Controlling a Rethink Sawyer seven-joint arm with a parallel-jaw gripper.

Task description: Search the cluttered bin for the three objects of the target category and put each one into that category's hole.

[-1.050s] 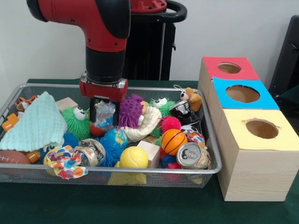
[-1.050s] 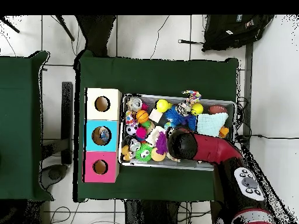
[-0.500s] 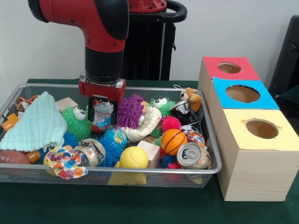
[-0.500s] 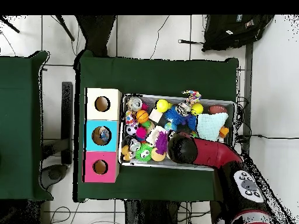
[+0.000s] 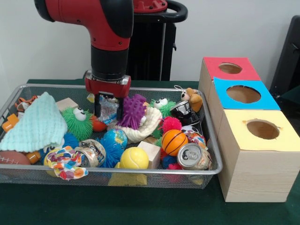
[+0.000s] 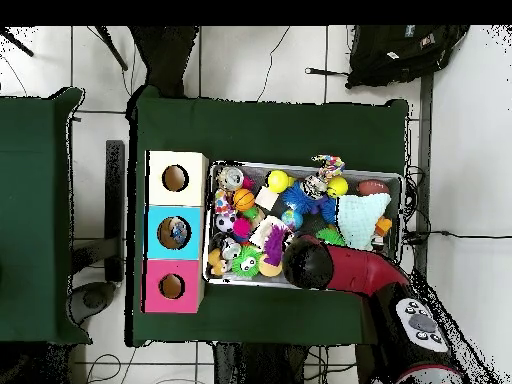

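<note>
Gripper point(image 5: 108, 108) fingers straddle a crinkled clear plastic wrapper point(image 5: 108, 111) in the wire bin point(image 5: 212, 140). Purple spiky ball point(image 5: 132, 110) touches its right side; green fuzzy toy point(image 5: 78, 123) sits left.

The wire bin point(image 5: 213, 140) sits on the table point(image 5: 140, 206), left of three holed boxes point(image 5: 255, 154) standing in a row. In the bin, a knit cloth point(image 5: 33, 124) lies at left, a can point(image 5: 193, 157) at front right.

Glossy red arm point(image 5: 89, 14) (black wrist band) with red-cased, black-fingered hand point(image 5: 108, 108).
</note>
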